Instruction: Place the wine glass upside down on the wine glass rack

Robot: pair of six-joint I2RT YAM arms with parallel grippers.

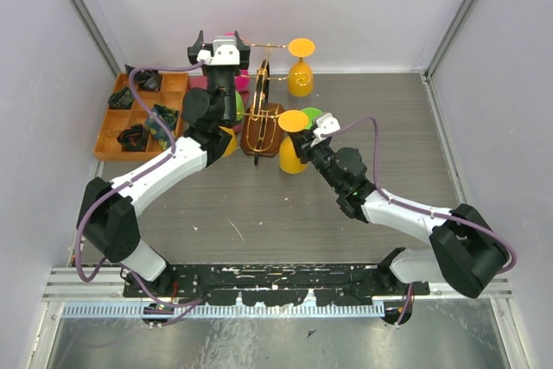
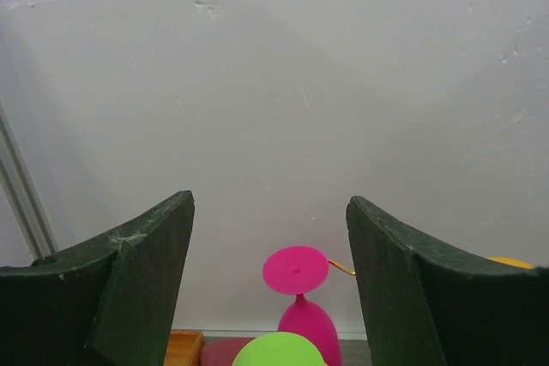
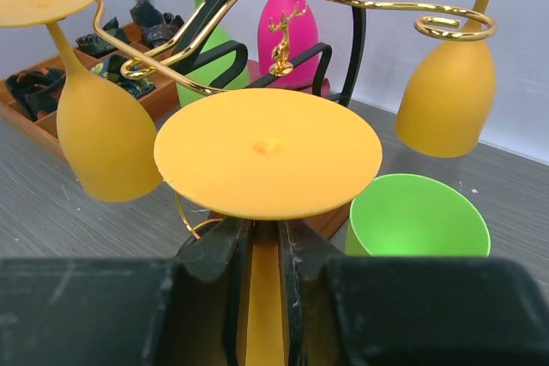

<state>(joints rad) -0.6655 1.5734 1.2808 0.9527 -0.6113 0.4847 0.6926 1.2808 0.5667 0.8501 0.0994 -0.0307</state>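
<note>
At the table's centre in the top view, the rack (image 1: pixel 262 118) stands with the right gripper (image 1: pixel 300 139) just at its 3 o'clock, pinching the stem of an inverted yellow glass (image 1: pixel 292 160), foot up and bowl down. The glass is on the wire but not yet released. A hung glass (image 1: pixel 300 75) is at the rack's 1 o'clock and a green cup (image 1: pixel 313 115) is just behind the gripper. The left gripper (image 1: pixel 214 41) is raised at 11 o'clock with its jaws spread. In the left wrist view the left gripper (image 2: pixel 270 237) holds nothing and only faces a pink glass (image 2: pixel 298 297), so it can stay clear. In the right wrist view the right gripper (image 3: pixel 266 242) clamps the stem under the foot (image 3: pixel 268 152), with a gold scroll arm (image 3: pixel 163 70) at 11 o'clock and the green cup (image 3: pixel 419 216) at 3 o'clock. To do this well, I judge, keep the stem vertical and leave the foot resting on that arm. Release the stem without knocking the neighbours, now that the foot sits on the wire.
</note>
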